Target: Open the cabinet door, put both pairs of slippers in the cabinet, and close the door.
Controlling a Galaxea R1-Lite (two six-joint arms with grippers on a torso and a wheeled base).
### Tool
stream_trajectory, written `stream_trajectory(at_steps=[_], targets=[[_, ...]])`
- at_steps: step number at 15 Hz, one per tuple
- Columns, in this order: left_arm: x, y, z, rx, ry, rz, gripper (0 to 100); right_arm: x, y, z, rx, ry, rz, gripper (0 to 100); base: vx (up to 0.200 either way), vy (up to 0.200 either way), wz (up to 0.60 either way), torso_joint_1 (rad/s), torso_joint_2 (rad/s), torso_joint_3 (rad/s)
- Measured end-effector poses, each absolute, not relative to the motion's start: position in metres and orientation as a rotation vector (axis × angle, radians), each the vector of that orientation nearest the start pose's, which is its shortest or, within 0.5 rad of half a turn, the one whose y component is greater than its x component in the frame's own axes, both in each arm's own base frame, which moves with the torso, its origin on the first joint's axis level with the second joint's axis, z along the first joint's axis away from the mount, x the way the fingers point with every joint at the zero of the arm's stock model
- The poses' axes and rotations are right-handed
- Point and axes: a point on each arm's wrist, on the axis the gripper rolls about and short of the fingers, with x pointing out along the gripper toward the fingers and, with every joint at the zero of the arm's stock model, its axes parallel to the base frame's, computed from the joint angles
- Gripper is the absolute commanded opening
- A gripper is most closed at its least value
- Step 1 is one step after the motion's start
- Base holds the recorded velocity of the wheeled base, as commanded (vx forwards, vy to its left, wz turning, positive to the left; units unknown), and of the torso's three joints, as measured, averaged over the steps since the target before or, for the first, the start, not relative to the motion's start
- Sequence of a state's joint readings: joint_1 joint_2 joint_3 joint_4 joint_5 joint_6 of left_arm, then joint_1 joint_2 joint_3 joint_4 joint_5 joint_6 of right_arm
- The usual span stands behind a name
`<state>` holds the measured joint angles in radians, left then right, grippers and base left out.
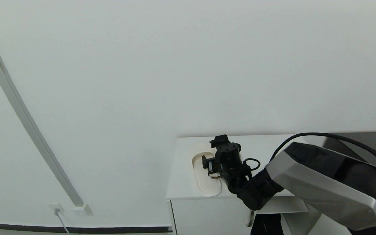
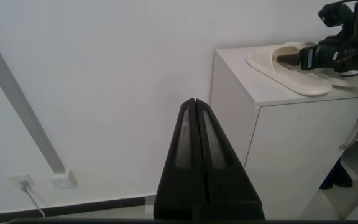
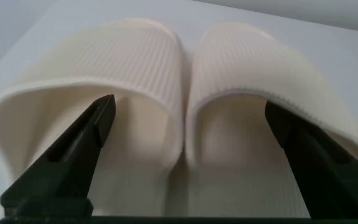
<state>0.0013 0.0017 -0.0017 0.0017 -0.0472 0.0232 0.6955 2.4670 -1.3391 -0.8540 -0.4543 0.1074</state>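
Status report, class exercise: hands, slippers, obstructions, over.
Right hand open, a finger at each mouth of the ribbed cream slipper pair atop the white cabinet. Left hand shut, empty, clear of the cabinet. Nothing blocking the slippers.

You're looking at a cream pair of slippers (image 3: 135, 62), the straps ribbed in fine lines, on a plain white cabinet (image 1: 181, 176). Your right gripper (image 3: 190, 112) and left gripper (image 2: 195, 106) are black. The right arm (image 1: 321, 182) is silver-grey with black panels. The wall (image 1: 175, 65) is plain white, crossed by a pale grey cable duct (image 1: 21, 111), with a black skirting strip (image 1: 77, 229).
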Motion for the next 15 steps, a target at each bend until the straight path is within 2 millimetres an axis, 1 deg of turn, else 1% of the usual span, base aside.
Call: stream_trajectory(at_steps=[1,2,7,9,12,14,15], targets=[[-0.023,-0.001,0.076,0.023,0.001,-0.046,0,0.373,0.297,0.035,-0.042,0.242,0.231,100,0.000,0.000,0.00,0.000,0.00,0.000],[-0.023,-0.001,0.076,0.023,0.001,-0.046,0,0.373,0.298,0.035,-0.041,0.241,0.234,0,0.000,0.000,0.00,0.000,0.00,0.000],[-0.023,-0.001,0.076,0.023,0.001,-0.046,0,0.374,0.299,0.034,-0.032,0.240,0.233,0,0.000,0.000,0.00,0.000,0.00,0.000],[-0.023,-0.001,0.076,0.022,0.001,-0.043,0,0.372,0.297,0.037,-0.022,0.238,0.240,0,0.000,0.000,0.00,0.000,0.00,0.000],[-0.023,-0.001,0.076,0.021,0.001,-0.040,0,0.358,0.287,0.059,-0.010,0.238,0.284,0,0.000,0.000,0.00,0.000,0.00,0.000],[-0.023,-0.001,0.076,0.014,0.001,-0.036,0,0.338,0.274,0.080,-0.001,0.239,0.343,0,0.000,0.000,0.00,0.000,0.00,0.000],[-0.023,-0.001,0.076,0.011,0.001,-0.029,0,0.324,0.265,0.091,0.004,0.242,0.384,0,0.000,0.000,0.00,0.000,0.00,0.000]])
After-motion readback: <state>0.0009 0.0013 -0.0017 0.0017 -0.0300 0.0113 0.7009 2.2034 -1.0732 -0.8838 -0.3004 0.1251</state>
